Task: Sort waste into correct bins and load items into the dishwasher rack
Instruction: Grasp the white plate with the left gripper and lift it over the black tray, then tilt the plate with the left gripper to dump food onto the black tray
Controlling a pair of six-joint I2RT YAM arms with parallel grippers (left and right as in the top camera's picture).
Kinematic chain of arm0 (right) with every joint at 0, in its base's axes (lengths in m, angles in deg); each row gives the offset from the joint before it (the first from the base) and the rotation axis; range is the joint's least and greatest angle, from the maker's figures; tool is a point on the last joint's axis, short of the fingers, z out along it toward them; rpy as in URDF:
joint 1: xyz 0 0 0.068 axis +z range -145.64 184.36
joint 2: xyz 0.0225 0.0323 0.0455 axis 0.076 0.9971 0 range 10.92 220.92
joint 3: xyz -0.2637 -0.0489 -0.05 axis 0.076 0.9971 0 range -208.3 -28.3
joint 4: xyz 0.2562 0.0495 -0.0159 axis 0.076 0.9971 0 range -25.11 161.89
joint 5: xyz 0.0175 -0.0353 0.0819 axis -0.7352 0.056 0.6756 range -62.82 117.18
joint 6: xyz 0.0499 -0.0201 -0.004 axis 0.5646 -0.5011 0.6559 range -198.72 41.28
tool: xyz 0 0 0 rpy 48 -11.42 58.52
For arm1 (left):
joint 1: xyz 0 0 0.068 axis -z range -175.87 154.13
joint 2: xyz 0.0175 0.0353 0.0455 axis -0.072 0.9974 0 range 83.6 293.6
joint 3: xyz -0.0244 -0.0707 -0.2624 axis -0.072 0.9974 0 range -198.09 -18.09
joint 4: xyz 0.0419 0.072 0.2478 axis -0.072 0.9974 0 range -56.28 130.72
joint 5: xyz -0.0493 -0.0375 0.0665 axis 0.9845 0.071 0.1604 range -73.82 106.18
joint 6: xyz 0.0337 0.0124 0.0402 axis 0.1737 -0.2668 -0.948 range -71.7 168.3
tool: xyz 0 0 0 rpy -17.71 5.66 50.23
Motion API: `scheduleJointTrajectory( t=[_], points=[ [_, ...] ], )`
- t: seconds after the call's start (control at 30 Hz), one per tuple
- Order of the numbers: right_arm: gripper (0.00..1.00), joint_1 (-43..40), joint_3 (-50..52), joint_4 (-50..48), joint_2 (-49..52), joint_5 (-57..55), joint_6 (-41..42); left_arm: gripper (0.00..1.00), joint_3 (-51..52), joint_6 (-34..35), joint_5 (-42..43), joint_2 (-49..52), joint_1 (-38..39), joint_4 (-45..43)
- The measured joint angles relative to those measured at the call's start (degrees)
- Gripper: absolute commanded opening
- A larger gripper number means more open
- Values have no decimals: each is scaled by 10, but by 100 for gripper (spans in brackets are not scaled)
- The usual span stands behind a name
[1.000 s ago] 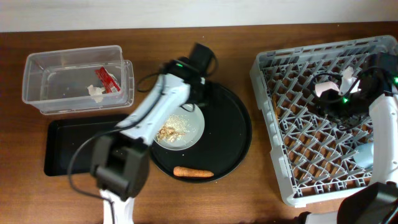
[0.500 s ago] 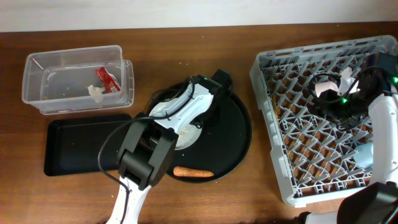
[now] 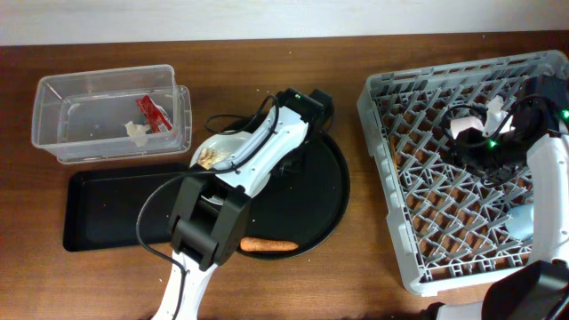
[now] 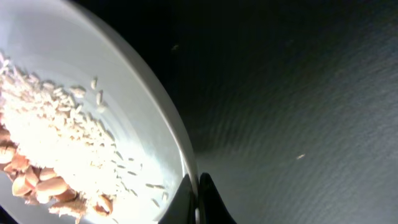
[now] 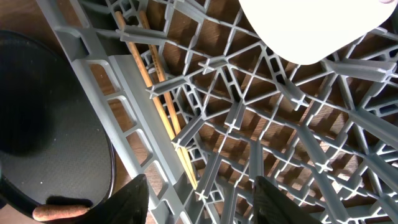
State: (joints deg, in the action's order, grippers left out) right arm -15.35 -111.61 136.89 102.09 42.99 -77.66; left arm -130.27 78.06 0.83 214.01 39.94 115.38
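Observation:
The pale plate point(image 4: 124, 93) carries rice and beige food scraps point(image 4: 50, 143). My left gripper point(image 4: 196, 186) is shut on its rim. From overhead the plate point(image 3: 218, 147) pokes out at the left edge of the round black tray point(image 3: 311, 204), under my left arm. An orange carrot point(image 3: 269, 244) lies at the tray's front. The clear tub point(image 3: 53, 124) holds a red wrapper point(image 3: 153, 113) and a white scrap point(image 3: 138, 132). My right gripper point(image 5: 202, 202) stands open over the grey rack point(image 3: 400, 222), holding nothing. Chopsticks point(image 5: 155, 87), bowl point(image 3: 469, 124) and blue cup point(image 3: 523, 220) lie in the rack.
A flat black rectangular tray point(image 3: 107, 213) lies in front of the tub, left of the round tray. The left arm's cable loops over the table behind the plate. The rack's wall point(image 5: 124, 99) stands between my right gripper and the round tray point(image 5: 43, 124).
My left gripper has closed on the plate's rim and carried the plate left and back, to the round tray's left edge. The right arm has not moved.

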Motion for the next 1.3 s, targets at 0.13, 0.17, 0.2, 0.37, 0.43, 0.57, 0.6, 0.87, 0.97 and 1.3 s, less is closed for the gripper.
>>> scheduleJointTrajectory(
  t=[0.13, 0.17, 0.2, 0.37, 0.43, 0.57, 0.6, 0.87, 0.97, 1.3],
  points=[
    [53, 0, 0, 0, 0, 0, 0, 0, -1, 36, -12, -11, -22, 59],
    [53, 0, 0, 0, 0, 0, 0, 0, -1, 42, -14, -23, -34, 73],
    [53, 0, 0, 0, 0, 0, 0, 0, -1, 44, -16, -45, -53, 86],
    [53, 0, 0, 0, 0, 0, 0, 0, -1, 15, 11, -111, -132, 87],
    [53, 0, 0, 0, 0, 0, 0, 0, -1, -18, 49, -130, -180, 81],
    [53, 0, 0, 1, 0, 0, 0, 0, -1, -89, 141, -133, -261, 77],
    [53, 0, 0, 2, 0, 0, 0, 0, -1, -103, 161, -133, -279, 77],
    [53, 0, 0, 2, 0, 0, 0, 0, -1, -280, 380, -133, -454, 91],
    [53, 0, 0, 2, 0, 0, 0, 0, -1, -339, 452, -133, -509, 112],
    [53, 0, 0, 6, 0, -3, 0, 0, 53, -367, 489, -140, -583, 138]
  ],
)
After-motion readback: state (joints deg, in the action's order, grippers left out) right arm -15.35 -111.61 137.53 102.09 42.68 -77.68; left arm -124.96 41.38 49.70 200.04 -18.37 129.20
